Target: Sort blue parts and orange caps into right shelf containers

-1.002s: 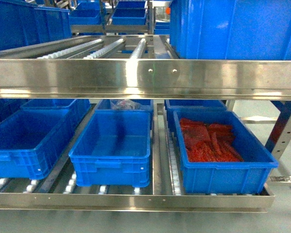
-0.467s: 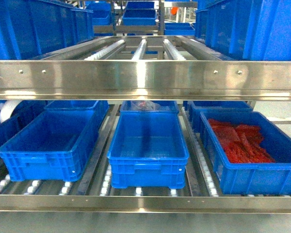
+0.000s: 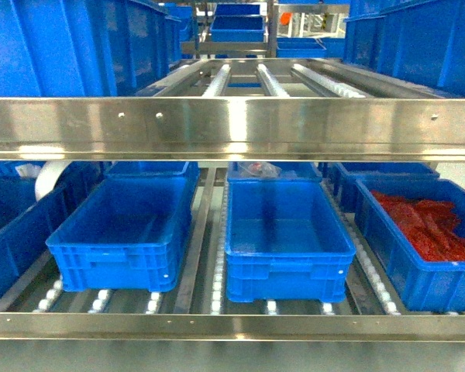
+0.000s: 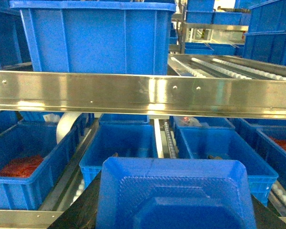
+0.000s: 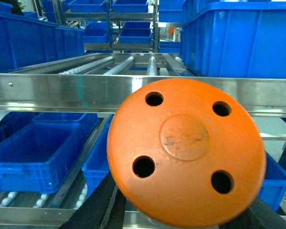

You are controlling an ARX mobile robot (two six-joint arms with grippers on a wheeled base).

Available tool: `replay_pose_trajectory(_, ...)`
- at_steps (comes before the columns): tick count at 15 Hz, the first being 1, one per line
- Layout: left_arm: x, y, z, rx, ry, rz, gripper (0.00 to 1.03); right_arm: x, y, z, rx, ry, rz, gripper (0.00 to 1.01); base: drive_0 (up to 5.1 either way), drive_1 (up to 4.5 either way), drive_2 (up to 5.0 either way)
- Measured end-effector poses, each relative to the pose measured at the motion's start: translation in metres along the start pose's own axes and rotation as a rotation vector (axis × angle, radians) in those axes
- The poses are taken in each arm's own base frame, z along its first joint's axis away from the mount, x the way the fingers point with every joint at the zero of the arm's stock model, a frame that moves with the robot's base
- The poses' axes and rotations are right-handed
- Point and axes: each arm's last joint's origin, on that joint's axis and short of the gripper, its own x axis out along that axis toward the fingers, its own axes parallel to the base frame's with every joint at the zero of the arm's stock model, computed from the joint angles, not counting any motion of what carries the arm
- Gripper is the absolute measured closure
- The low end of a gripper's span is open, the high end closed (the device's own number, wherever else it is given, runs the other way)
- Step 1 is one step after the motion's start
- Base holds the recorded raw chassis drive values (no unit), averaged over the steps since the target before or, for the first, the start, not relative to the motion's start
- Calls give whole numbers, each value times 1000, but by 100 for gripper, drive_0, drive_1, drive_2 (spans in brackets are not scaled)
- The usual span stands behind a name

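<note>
- Right gripper [image 5: 181, 224]: clamped on a round orange cap [image 5: 186, 151] with four holes, raised before the steel shelf rail [image 5: 62, 93].
- Left gripper [image 4: 174, 222]: carrying a blue part [image 4: 175, 193], a moulded tray; fingers hidden, grip unclear.
- Lower shelf, head view: two empty blue crates [image 3: 128, 232] [image 3: 285, 236]; far-right crate [image 3: 407, 260] filled with red-orange pieces [image 3: 430, 225].

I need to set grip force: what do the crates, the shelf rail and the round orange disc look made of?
Blue crates: moulded plastic, semi-gloss; ribbed walls and thick rolled rims show it. Shelf rail: brushed steel, probably stainless, with bright reflections and rivet heads. Orange disc: likely smooth plastic with a dull sheen, four holes and light scuffs at the centre.
</note>
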Motion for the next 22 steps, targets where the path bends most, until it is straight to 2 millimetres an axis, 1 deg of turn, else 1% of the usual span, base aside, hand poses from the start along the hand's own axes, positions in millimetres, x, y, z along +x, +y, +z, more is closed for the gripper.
replay_pose_trajectory(8, 0, 0, 0, 0, -2, 0, 61, 0, 0, 0, 0, 3, 0, 58, -486, 255, 255)
replay_pose_trajectory(22, 0, 0, 0, 0, -4, 2, 61, 0, 0, 0, 0, -2, 3, 58, 0, 0, 0)
